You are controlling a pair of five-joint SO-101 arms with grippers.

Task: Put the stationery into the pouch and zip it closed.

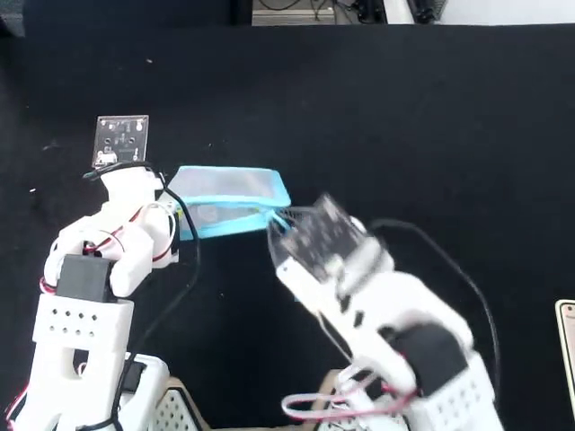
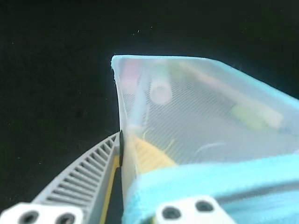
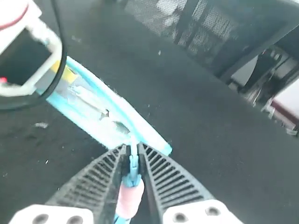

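Note:
A light blue mesh pouch [image 1: 229, 193] is held above the black table between the two arms. Through its mesh in the left wrist view I see pens and other stationery [image 2: 161, 91] inside the pouch [image 2: 205, 126]. My left gripper [image 2: 120, 140] is shut on the pouch's end seam, at the pouch's left end in the high view [image 1: 180, 217]. My right gripper [image 3: 132, 151] is shut on the blue zipper pull [image 3: 133, 169], which carries a pink tag, at the right end of the pouch [image 3: 100, 116]. In the high view the right gripper [image 1: 277, 226] touches that end.
A small square printed board [image 1: 121, 139] is mounted on the left gripper. A pale object [image 1: 566, 332] sits at the right table edge. Black frames and mesh [image 3: 201, 32] stand beyond the table. The left arm's cable [image 3: 53, 56] hangs near the pouch.

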